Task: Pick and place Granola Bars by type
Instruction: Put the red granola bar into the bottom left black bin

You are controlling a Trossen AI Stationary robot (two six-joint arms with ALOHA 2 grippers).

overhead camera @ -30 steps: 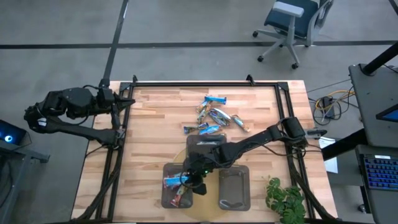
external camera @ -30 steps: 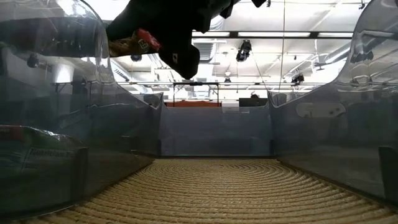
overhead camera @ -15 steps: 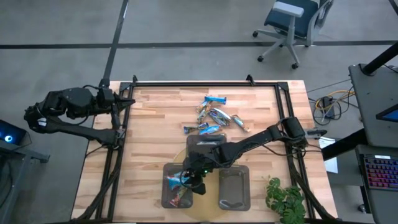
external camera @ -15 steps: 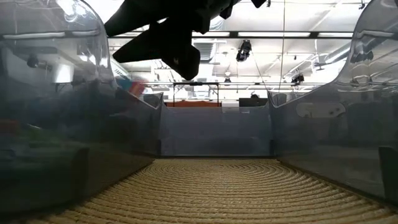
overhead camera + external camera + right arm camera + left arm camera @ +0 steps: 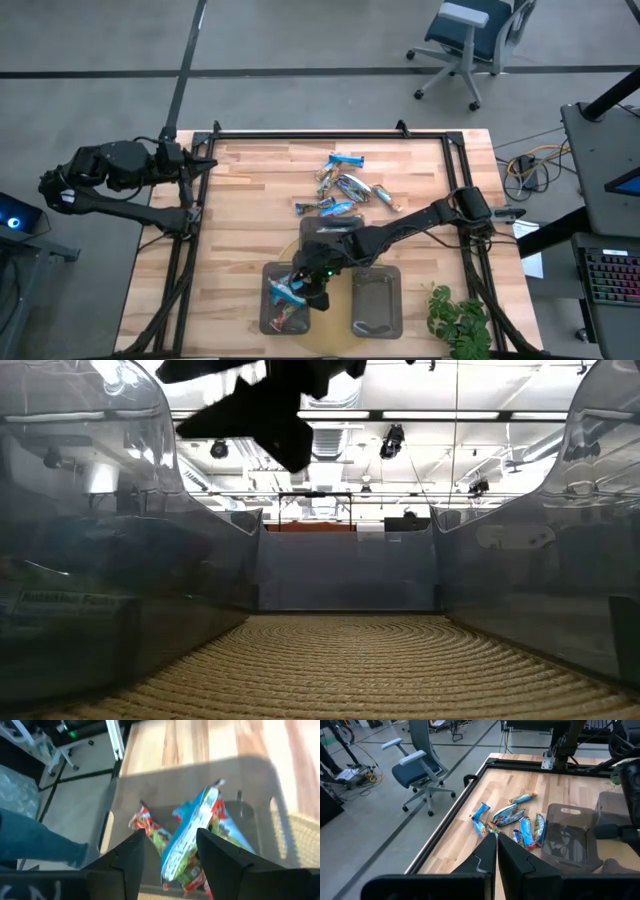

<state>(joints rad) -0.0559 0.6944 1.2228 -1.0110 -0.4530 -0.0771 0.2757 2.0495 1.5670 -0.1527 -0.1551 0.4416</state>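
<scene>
Blue granola bar (image 5: 192,837) lies loose in your left tray (image 5: 268,318) beside red-wrapped ones (image 5: 141,820) | right gripper (image 5: 305,293) hovers above, jaws released | left gripper (image 5: 496,851) clenched, parked by the table's left edge | unsorted bars (image 5: 343,184) wait mid-table.

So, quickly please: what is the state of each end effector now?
Left end effector: closed, holding nothing, parked at the table's edge.
Right end effector: open over the left tray, blue granola bar released.

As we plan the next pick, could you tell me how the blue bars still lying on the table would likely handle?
The blue bars look glossy, so probably slippery. Small and flat, likely light and unlikely to roll. Lying bunched, neighbours may shift.
</scene>
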